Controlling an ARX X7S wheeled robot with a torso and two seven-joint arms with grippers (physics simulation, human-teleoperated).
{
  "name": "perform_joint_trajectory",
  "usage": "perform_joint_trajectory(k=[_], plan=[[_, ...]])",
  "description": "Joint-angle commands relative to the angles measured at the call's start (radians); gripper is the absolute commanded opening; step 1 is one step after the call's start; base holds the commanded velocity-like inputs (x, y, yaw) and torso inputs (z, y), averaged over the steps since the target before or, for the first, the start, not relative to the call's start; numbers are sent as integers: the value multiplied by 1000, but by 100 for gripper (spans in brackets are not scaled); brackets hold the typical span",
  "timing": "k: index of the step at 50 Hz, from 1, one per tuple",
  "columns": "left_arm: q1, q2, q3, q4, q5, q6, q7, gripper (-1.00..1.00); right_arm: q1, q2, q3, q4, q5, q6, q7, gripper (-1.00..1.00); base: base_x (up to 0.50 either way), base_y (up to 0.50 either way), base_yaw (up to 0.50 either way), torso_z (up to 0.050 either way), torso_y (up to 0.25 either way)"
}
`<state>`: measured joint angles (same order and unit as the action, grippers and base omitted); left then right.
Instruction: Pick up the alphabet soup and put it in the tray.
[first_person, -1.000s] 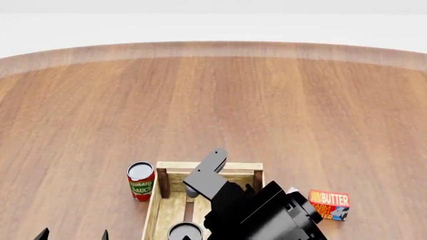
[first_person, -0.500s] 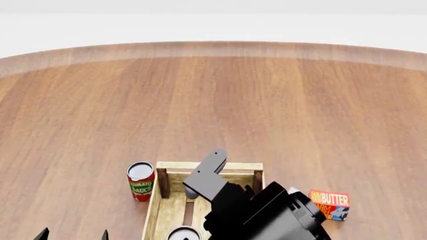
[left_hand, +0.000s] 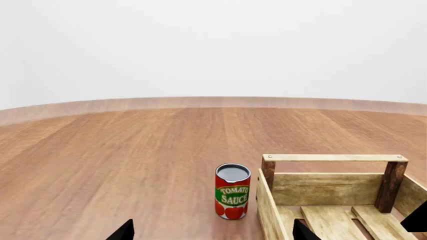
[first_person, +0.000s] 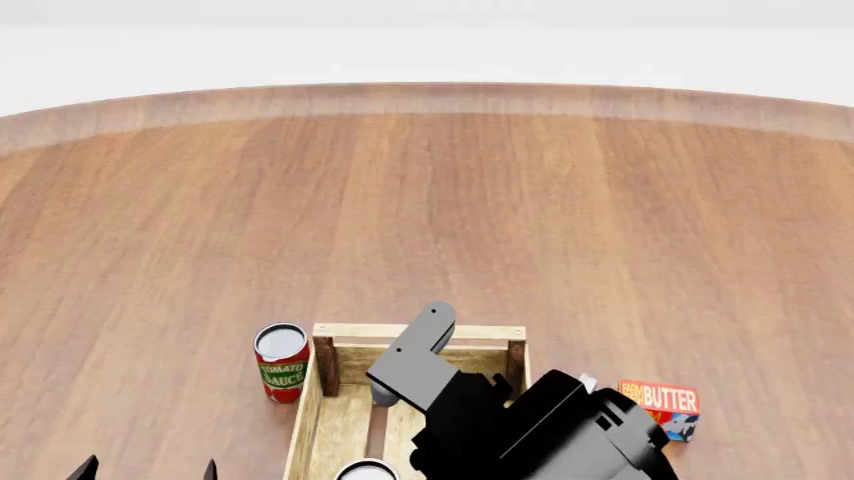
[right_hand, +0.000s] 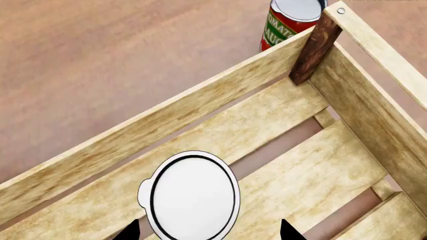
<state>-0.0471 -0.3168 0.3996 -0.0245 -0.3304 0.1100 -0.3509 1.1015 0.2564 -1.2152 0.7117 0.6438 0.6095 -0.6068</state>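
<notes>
The alphabet soup (right_hand: 192, 197) shows only its silver-white lid, upright on the slatted floor of the tray (right_hand: 167, 131) near one long wall. My right gripper (right_hand: 209, 231) hangs over it, open, with both black fingertips (right_hand: 131, 231) clear of the lid's rim. In the head view the alphabet soup's lid (first_person: 363, 471) peeks out at the bottom edge inside the tray (first_person: 420, 331), and the right arm (first_person: 534, 430) hides the gripper. Left of the tray, my left gripper (left_hand: 212, 232) is open over bare table, its tips also at the head view's lower left (first_person: 147, 470).
A red tomato sauce can (first_person: 282, 362) stands just outside the tray's far left corner (left_hand: 233, 192). A butter box (first_person: 663, 406) lies on the table right of the tray, partly behind the right arm. The round wooden table (first_person: 427, 200) stretches far beyond.
The soup's lid has sunk lower in the tray and looks smaller in the head view. The right arm has shifted slightly toward me and right, covering more of the butter box. The left gripper is unmoved.
</notes>
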Motion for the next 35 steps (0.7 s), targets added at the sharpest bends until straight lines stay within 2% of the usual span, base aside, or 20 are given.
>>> perform_joint_trajectory(k=[1, 12, 35], plan=[[0, -2, 3, 2, -1, 0, -2, 100, -3, 24, 3, -59, 10, 26, 19, 100, 0, 0, 0, 0, 0], [0, -3, 4, 3, -5, 1, -5, 100, -48, 93, 29, -199, 31, 16, 85, 100, 0, 0, 0, 0, 0], [6, -15, -13, 61, -61, -23, -12, 100, -247, 248, 125, -459, 28, -216, 270, 100, 0, 0, 0, 0, 0]])
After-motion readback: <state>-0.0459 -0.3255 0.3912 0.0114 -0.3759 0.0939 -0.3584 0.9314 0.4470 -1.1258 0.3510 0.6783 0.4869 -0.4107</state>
